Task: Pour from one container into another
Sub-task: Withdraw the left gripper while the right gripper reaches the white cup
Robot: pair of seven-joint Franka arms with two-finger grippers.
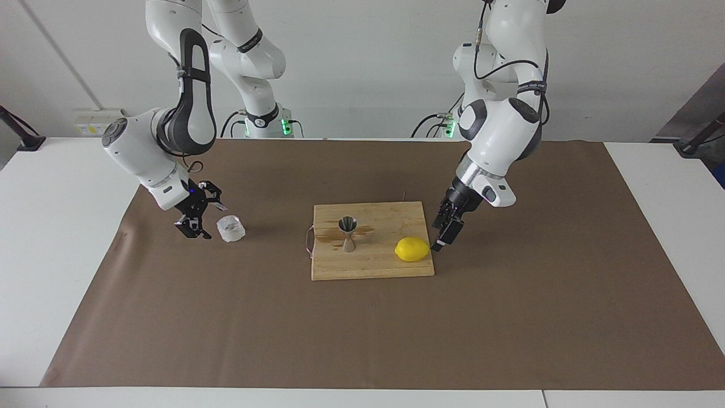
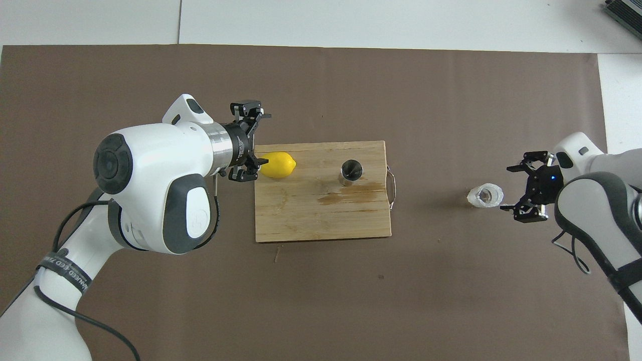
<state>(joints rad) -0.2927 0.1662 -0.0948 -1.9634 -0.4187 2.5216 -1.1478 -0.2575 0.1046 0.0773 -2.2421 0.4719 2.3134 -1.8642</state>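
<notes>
**Both grippers open, one beside the cup, one beside the lemon**

The right gripper (image 1: 198,218) hangs low with its jaws spread wide and empty. The cup (image 1: 230,228), small, clear and crinkly, stands on the brown mat just beside the open jaws, on the side toward the middle of the table. It is not between the fingers, and whether a fingertip touches it cannot be told. In the overhead view the right gripper (image 2: 521,193) opens toward the cup (image 2: 485,196), which stands upright with its mouth up.

The left gripper (image 1: 447,229) points steeply down at the edge of the cutting board (image 1: 371,266) that lies toward the left arm's end of the table. Its jaws are spread and hold nothing. The lemon (image 1: 412,249) lies on the board just beside the fingertips, apart from them.

Farther out from the left gripper's jaws, past the lemon toward the middle of the table, the steel jigger (image 1: 347,233) stands upright on the same board, well apart from both grippers. In the overhead view its open top (image 2: 351,170) faces up, and a dark wet stain (image 2: 351,193) marks the wood near it.

The mat (image 1: 362,340) covers most of the white table (image 1: 56,255).
</notes>
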